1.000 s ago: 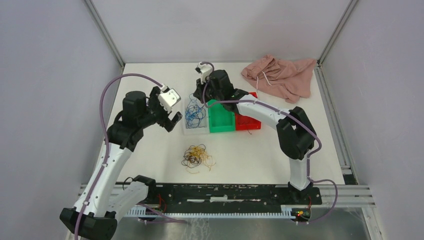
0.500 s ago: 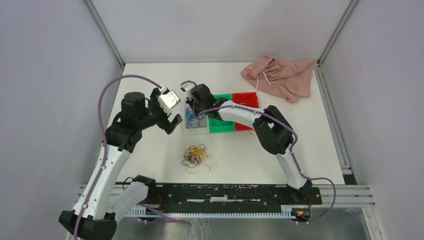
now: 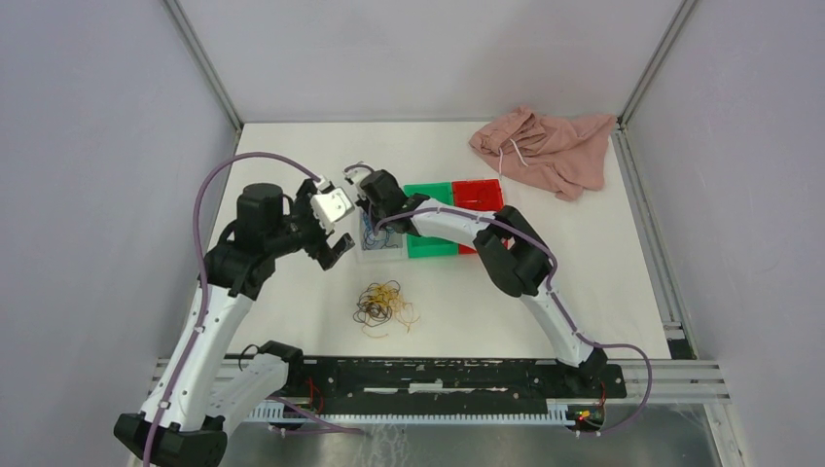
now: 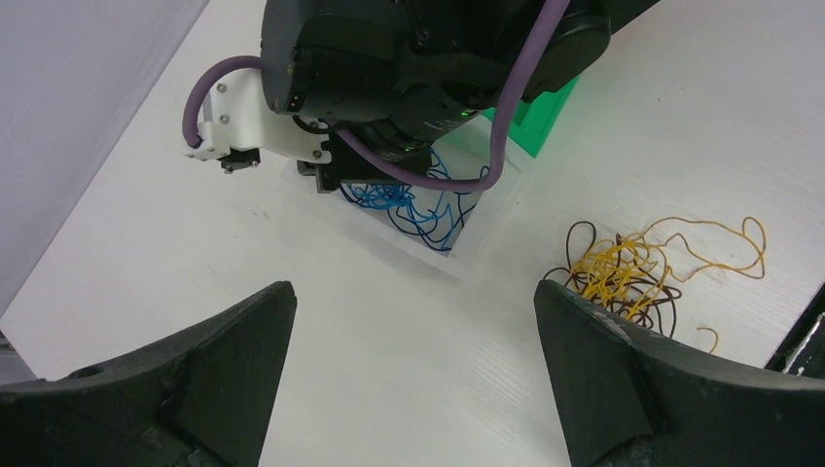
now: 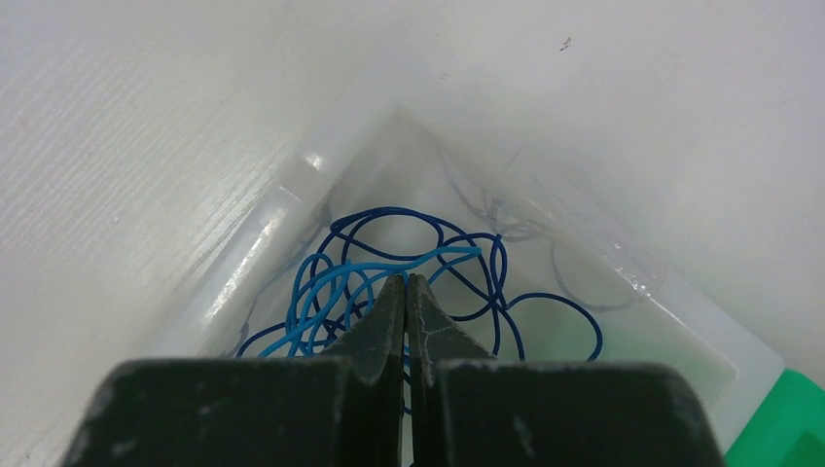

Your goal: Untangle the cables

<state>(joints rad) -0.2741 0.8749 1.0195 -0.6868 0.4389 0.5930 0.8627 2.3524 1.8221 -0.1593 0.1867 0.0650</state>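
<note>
Two groups: the blue cables [image 5: 389,255] lie in the clear bin [image 5: 292,185], and the yellow and dark cables [image 4: 632,268] lie loose on the table [image 4: 681,97]. The right wrist view shows the right gripper [image 5: 406,282] pressed shut among the blue, perhaps pinching one strand. The left gripper [image 4: 413,292] stands wide and empty.

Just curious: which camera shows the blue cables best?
Right wrist: the blue cables lie close up in the clear bin. Left wrist shows them partly under the right arm; top view, a tiny patch.

White desk [image 3: 467,321], faint wood grain. Pale grey walls [image 3: 88,146] on three sides. Metal corner posts [image 3: 202,63]. Even light, probably overhead.
</note>
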